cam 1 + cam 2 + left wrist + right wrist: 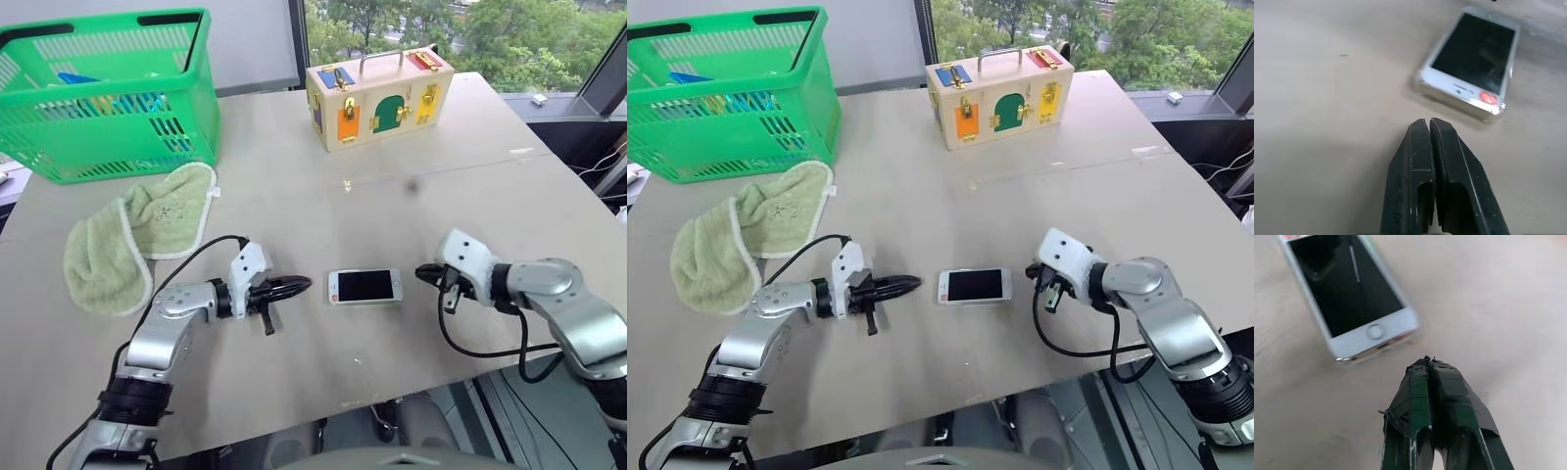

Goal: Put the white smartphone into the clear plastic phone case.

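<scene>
Left hand point(294, 287) is hovering with fingers pressed together just left of the phone point(364, 286), holding nothing; right hand point(428, 274) is mirroring it just right. Phone is lying flat, screen up, glossy case point(1498, 108) edging around it.

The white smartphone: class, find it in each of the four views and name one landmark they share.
Left eye view: white smartphone lies flat between both pincers.
Right eye view: just right of centre.
Left wrist view: upper right, beyond shut fingers.
Right wrist view: upper left.
Shared landmark: the beige table.
</scene>
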Controlling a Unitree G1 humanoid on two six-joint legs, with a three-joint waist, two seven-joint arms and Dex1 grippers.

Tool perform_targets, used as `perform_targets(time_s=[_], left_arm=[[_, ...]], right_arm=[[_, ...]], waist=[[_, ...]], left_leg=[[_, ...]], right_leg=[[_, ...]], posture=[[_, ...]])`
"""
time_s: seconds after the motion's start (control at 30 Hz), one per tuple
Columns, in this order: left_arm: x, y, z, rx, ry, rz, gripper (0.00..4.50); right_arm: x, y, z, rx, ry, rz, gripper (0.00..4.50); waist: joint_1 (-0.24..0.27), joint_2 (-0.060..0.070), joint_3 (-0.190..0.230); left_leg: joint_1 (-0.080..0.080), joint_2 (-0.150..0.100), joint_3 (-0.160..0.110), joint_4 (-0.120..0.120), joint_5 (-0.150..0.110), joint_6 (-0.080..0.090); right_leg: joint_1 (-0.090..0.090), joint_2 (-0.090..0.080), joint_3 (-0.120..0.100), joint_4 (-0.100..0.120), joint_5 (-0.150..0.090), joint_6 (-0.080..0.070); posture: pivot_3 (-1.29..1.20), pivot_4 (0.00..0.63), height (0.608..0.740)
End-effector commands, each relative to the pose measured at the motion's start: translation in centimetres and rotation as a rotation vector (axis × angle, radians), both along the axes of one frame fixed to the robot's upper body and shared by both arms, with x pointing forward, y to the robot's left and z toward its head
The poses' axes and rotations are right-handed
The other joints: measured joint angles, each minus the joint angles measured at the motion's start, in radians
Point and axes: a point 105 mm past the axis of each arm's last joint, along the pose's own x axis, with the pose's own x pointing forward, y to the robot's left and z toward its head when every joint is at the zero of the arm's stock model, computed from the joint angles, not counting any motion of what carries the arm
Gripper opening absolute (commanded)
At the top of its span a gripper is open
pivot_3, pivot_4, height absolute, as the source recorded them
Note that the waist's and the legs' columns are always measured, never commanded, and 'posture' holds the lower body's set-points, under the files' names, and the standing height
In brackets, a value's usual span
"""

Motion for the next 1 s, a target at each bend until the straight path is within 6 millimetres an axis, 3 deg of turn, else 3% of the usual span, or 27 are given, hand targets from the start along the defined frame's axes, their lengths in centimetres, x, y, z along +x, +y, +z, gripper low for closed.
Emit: perform_targets(time_s=[0.03,0.17,0.43,0.73,1.0], left_arm=[[0.0,-2.2,2.4,-0.063,-0.041,-0.066,0.09],[-0.1,-4.0,2.3,-0.081,-0.019,-0.119,0.09],[0.3,-5.6,-1.2,0.063,0.018,-0.147,0.09],[0.3,-5.6,-1.6,0.087,0.006,-0.143,0.09],[-0.5,-6.2,-1.6,0.076,0.004,-0.128,0.09]], right_arm=[[0.0,0.4,1.4,0.041,-0.055,0.01,0.0],[-0.2,2.1,1.8,0.123,-0.045,0.043,0.0],[0.0,3.8,0.2,0.152,0.02,0.08,0.0],[0.2,2.1,-4.8,-0.033,0.298,-0.002,0.0],[-2.0,1.4,-10.0,-0.069,0.6,-0.065,0.0]], waist=[[0.002,0.0,0.001],[0.003,-0.002,0.001],[0.0,-0.002,0.001],[0.0,-0.004,-0.002],[0.003,-0.011,-0.027]], left_leg=[[-0.001,0.0,0.0,0.0,0.0,0.0],[-0.001,-0.001,0.0,0.0,0.0,0.0],[-0.001,-0.001,0.0,0.0,0.0,0.0],[0.002,-0.001,0.0,0.0,0.0,0.0],[0.004,0.0,-0.001,0.0,0.0,0.0]], right_leg=[[0.0,0.0,0.0,0.0,0.0,0.0],[0.0,0.0,0.0,-0.001,0.0,0.0],[0.0,0.001,0.0,0.0,0.0,0.0],[0.002,0.001,0.001,0.0,0.0,0.0],[0.004,0.0,0.0,0.0,0.0,0.0]], posture=[[0.0,0.15,0.74],[0.0,0.15,0.74],[0.0,0.15,0.74],[0.0,0.15,0.74],[0.0,0.15,0.74]])
